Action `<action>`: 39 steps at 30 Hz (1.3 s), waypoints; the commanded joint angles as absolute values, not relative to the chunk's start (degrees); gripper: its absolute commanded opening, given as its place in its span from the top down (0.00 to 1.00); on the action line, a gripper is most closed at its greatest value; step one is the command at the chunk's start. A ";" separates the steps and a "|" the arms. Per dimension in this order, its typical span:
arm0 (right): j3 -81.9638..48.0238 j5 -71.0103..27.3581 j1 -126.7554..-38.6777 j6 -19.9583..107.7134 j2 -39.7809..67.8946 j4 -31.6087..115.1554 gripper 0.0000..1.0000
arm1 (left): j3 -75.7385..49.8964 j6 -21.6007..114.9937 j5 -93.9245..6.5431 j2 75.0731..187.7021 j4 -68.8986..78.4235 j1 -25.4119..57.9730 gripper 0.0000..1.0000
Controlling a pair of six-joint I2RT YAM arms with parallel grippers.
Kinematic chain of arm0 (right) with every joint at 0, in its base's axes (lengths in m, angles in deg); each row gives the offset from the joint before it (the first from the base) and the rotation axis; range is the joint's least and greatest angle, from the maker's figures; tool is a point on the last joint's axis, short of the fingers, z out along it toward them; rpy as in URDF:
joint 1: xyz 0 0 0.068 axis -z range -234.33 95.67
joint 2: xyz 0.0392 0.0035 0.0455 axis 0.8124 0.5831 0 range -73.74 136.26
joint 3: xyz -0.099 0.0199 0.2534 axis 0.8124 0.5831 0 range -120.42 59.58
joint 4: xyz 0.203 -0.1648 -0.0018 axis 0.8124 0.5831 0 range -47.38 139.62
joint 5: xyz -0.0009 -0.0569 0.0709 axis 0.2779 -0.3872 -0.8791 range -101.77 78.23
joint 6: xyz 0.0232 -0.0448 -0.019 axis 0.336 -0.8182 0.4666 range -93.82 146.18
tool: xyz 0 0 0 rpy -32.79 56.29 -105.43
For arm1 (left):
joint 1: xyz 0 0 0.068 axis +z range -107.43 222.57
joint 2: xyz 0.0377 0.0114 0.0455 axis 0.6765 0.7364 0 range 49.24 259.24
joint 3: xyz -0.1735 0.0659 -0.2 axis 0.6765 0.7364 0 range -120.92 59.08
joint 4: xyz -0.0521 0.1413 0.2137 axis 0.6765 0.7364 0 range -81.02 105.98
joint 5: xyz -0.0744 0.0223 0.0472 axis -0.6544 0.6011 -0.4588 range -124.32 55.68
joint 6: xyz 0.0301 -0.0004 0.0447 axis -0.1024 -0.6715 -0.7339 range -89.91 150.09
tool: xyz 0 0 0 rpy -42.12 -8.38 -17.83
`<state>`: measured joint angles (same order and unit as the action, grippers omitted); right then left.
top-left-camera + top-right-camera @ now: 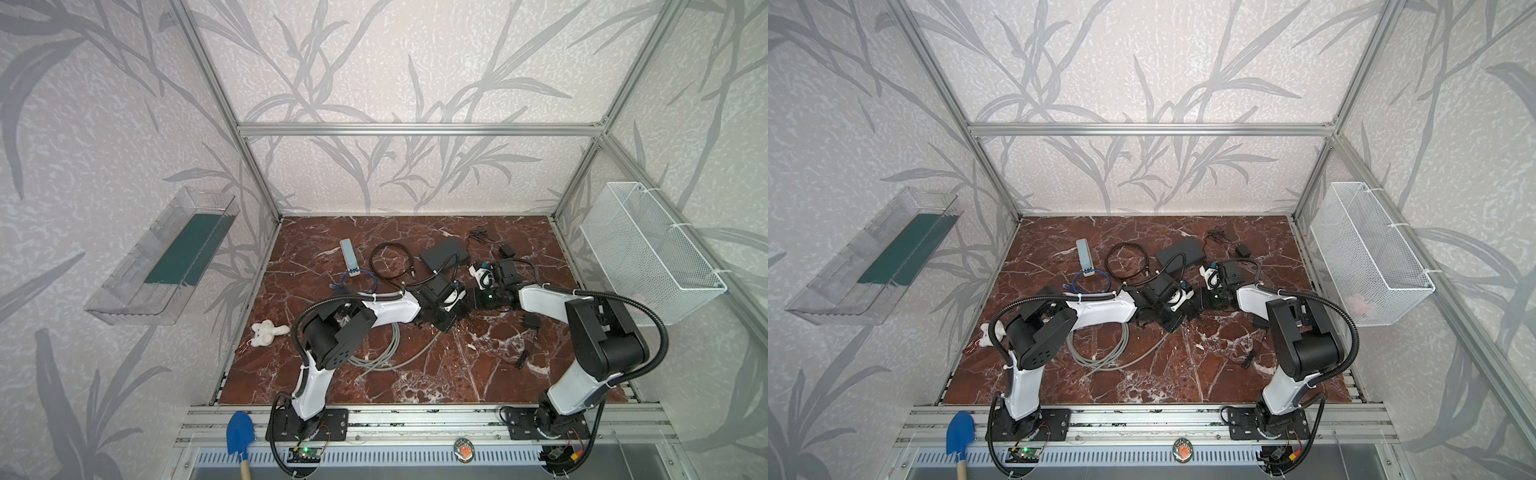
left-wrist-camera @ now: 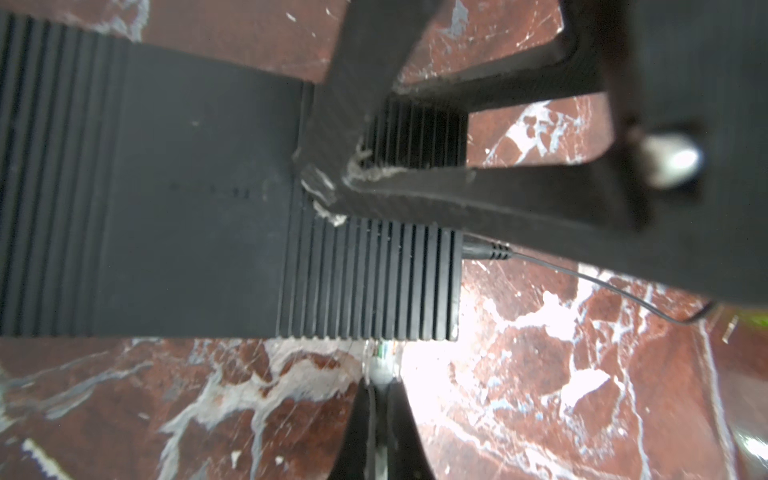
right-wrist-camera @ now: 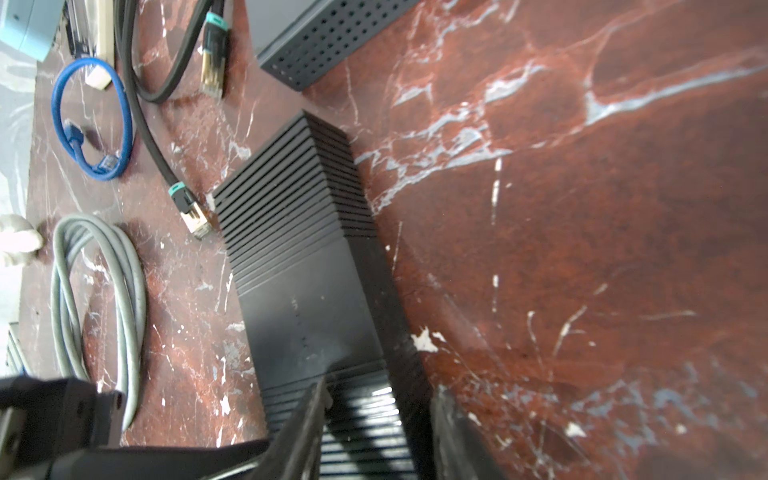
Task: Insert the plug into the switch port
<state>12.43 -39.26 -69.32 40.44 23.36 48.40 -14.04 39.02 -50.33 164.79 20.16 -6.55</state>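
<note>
The switch, a flat black box ribbed at both ends, lies flat mid-way across the marble tabletop, and the clear plug pinched between my left fingers points end-on at its long side, touching the edge by a ribbed corner.

Red-brown marbled worktop with white veins; black ribbed switch; clear plug; blue cable loop; grey cable coil; black cable with teal collars; pale walls with grey leaf pattern.

Robotics lab, aluminium frame, printed backdrop walls
</note>
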 commanded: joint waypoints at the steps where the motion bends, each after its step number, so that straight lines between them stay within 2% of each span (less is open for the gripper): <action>1: 15.76 -45.82 -73.96 39.19 24.34 60.92 0.60 | -19.04 37.10 -53.23 163.57 15.72 -5.34 0.98; 9: 17.64 -48.03 -76.69 39.76 24.34 58.74 0.65 | -21.91 36.74 -57.17 166.81 15.60 -4.89 0.99; 23: 20.70 -52.45 -81.47 44.99 20.65 56.83 0.68 | -27.98 36.37 -57.47 170.25 15.84 -2.62 1.00; 29: 19.59 -49.55 -80.22 44.76 19.65 59.75 0.66 | -28.23 36.81 -57.43 170.04 16.21 -2.61 1.00; 34: 15.47 -42.50 -72.95 44.25 17.89 66.76 0.62 | -24.72 35.00 -58.65 166.19 19.56 -2.65 0.95; 39: 11.42 -36.38 -66.27 43.01 17.30 71.74 0.58 | -21.76 32.89 -59.55 162.20 25.48 -2.55 0.79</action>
